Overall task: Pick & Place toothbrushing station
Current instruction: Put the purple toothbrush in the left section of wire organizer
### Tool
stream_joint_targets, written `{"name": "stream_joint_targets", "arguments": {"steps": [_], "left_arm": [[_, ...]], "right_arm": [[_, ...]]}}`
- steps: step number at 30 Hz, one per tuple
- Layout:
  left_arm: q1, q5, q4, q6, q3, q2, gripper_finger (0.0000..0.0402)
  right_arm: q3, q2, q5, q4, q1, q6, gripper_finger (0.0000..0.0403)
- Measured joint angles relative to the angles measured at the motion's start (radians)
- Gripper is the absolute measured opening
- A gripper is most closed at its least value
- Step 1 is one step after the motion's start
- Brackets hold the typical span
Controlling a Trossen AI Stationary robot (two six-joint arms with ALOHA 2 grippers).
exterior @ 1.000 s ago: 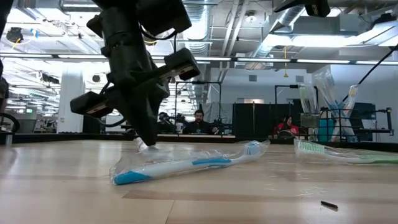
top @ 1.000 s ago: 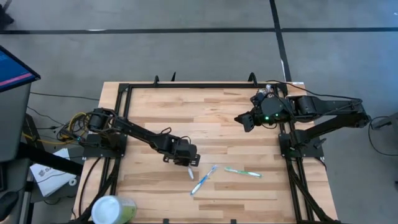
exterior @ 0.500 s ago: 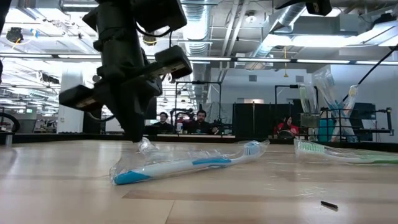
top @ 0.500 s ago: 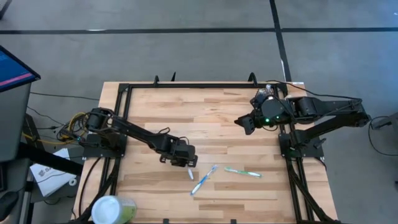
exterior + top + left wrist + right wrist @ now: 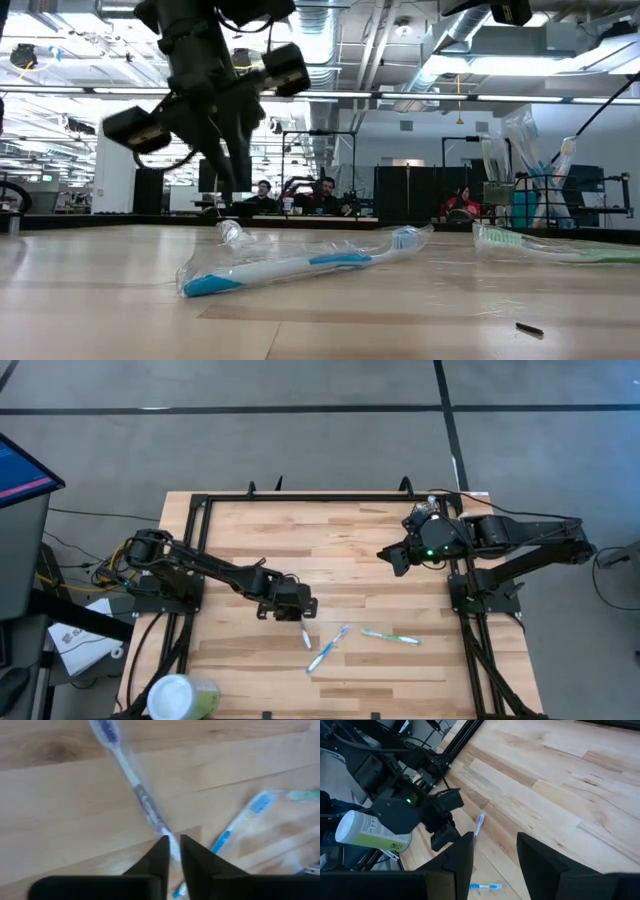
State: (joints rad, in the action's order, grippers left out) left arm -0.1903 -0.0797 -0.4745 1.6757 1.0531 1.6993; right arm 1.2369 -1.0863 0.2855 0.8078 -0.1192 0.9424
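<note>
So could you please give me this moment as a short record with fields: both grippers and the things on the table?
left gripper: raised off the table, over one end of the small toothbrush
right gripper: open, empty, waiting above the table's far right side
small toothbrush: lying flat
blue toothbrush: flat, in clear wrap, beside the small one
green toothbrush: flat, to the right of the blue one
cup: pale green, white lid, near left corner

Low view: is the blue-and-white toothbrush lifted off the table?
No. The blue-and-white toothbrush lies flat in its clear wrapper on the wooden table, with the left pincer above it.
</note>
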Motion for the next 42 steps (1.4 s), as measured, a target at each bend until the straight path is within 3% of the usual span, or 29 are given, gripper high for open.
{"name": "stream_joint_targets", "arguments": {"steps": [9,13,17,28,42], "left_arm": [[-0.001,-0.031,0.021,0.026,0.000,0.039,0.0200],[0.009,-0.031,0.020,0.028,0.000,0.047,0.0241],[0.031,-0.013,0.009,0.006,-0.001,0.078,0.0240],[0.085,0.020,0.006,-0.074,0.003,0.105,0.0183],[0.111,-0.018,-0.046,-0.127,0.001,0.133,0.0167]], "right_arm": [[0.000,0.000,0.002,0.000,0.000,0.000,0.0148],[0.000,0.000,0.003,0.000,0.000,0.000,0.0148],[0.000,0.000,0.006,-0.001,0.003,-0.001,0.0149],[0.000,0.000,0.008,-0.001,0.003,-0.002,0.0148],[0.000,0.000,0.008,-0.001,0.003,-0.008,0.0152]]}}
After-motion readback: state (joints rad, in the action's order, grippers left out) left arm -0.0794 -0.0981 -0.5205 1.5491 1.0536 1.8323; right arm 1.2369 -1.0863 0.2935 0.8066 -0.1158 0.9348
